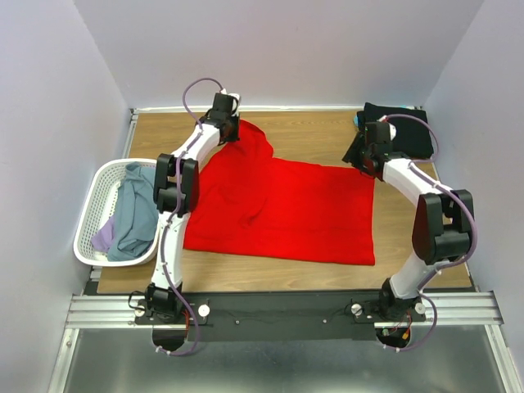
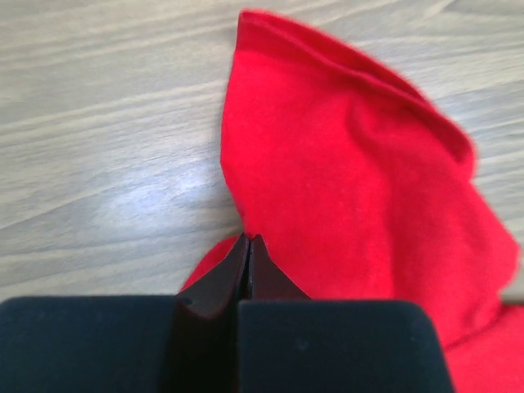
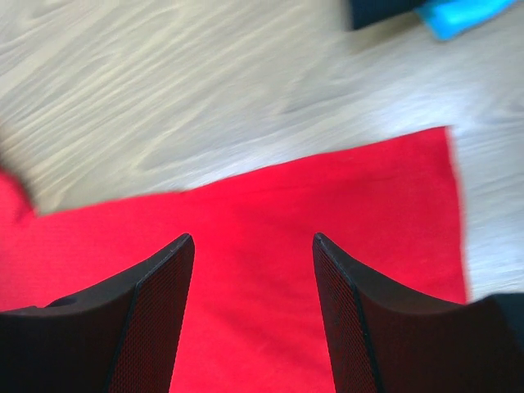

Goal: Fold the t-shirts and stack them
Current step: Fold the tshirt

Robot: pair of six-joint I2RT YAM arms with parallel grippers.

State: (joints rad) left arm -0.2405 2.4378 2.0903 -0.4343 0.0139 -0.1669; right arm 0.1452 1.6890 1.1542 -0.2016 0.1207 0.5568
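Left jaws tight on red t-shirt (image 2: 352, 188)

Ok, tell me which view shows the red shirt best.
The top external view: the whole red shirt lies spread out, one part bunched at the left hand. The left wrist view shows only that bunched part; the right wrist view only a flat corner.

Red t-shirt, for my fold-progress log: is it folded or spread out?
Mostly spread: the red t-shirt lies flat on the table, unfolded; only its far-left corner is bunched, pinched by the shut left end effector.
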